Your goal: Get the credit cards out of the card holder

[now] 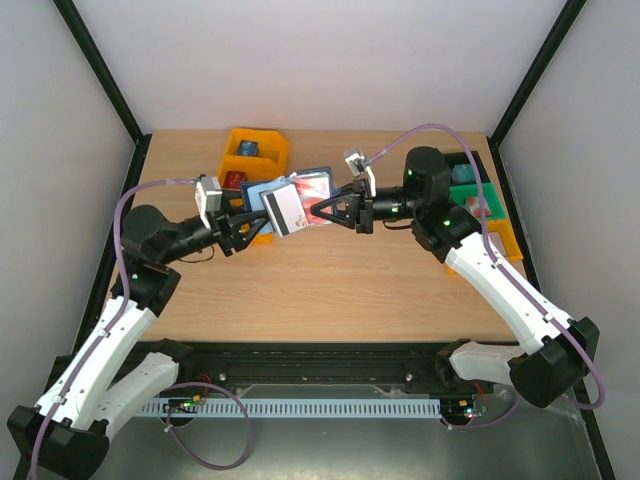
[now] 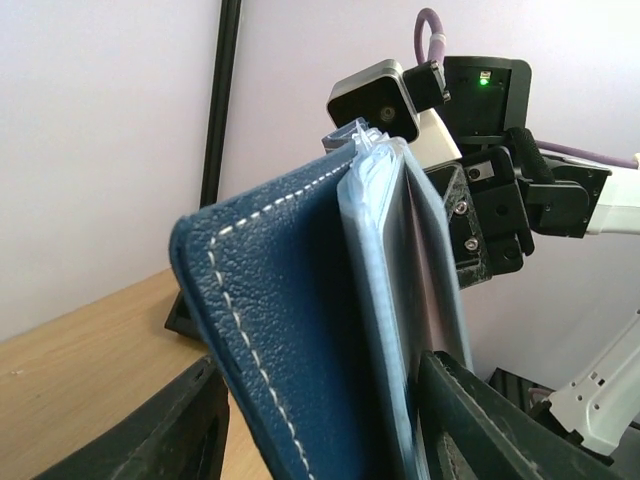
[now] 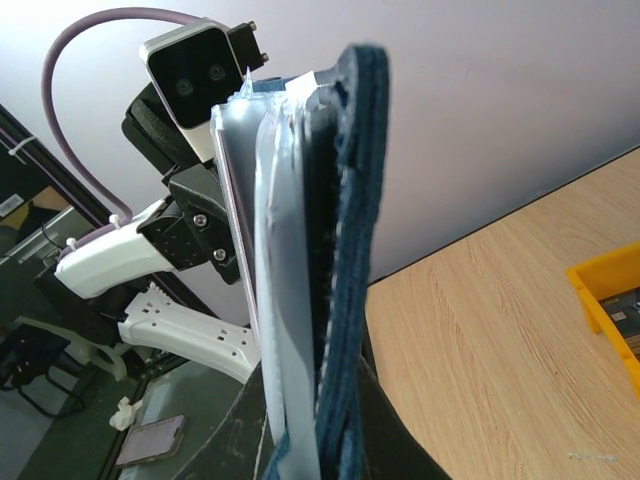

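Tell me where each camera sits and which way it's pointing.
Top external: above and behind the bases, looking down at the table; left arm and right arm show.
Left wrist: on the left arm, facing the right arm's camera; own fingers at bottom.
Right wrist: on the right arm, facing the left arm's camera; its fingers barely show.
Shared: both wrist views see the card holder edge-on.

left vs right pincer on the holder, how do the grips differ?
Left pincer straddles the holder, jaws wide; right pincer pinches its opposite edge, jaws almost closed. Left reaches in from the left, right from the right. Both grip the holder in mid-air.
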`<action>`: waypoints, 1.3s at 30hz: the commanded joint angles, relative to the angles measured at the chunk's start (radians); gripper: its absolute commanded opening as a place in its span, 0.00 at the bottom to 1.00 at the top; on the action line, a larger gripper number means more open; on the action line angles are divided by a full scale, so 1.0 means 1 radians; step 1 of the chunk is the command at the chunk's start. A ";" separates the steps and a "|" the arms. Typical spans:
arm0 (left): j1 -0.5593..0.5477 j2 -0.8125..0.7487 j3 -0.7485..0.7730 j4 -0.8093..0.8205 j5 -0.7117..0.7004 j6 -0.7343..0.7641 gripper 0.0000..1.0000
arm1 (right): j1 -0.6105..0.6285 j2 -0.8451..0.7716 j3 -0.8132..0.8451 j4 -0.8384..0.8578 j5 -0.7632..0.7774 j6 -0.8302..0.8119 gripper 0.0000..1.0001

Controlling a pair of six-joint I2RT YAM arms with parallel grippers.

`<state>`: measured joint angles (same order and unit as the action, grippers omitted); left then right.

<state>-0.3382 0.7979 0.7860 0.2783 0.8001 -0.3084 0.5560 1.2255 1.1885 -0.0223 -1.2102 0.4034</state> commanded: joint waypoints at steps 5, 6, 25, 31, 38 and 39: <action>-0.032 0.025 0.017 0.054 -0.018 -0.019 0.50 | 0.038 0.024 0.042 0.049 0.021 0.006 0.02; -0.034 0.025 0.017 0.058 -0.015 -0.024 0.49 | 0.039 0.025 0.042 0.044 0.034 -0.001 0.02; -0.039 0.081 0.141 -0.320 -0.530 0.001 0.02 | 0.038 -0.002 0.084 -0.219 0.545 -0.172 0.65; -0.059 0.186 0.240 -0.604 -0.785 -0.063 0.02 | 0.038 0.022 0.115 -0.273 0.669 -0.184 0.64; -0.065 0.187 0.230 -0.539 -0.700 -0.073 0.02 | 0.149 0.096 0.093 -0.031 0.460 -0.068 0.66; -0.064 0.186 0.228 -0.530 -0.685 -0.075 0.02 | 0.160 0.105 0.086 0.001 0.465 -0.057 0.67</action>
<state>-0.3992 1.0000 1.0004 -0.2832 0.0822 -0.3599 0.6567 1.3022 1.2934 -0.1947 -0.6777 0.2859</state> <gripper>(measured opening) 0.046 0.653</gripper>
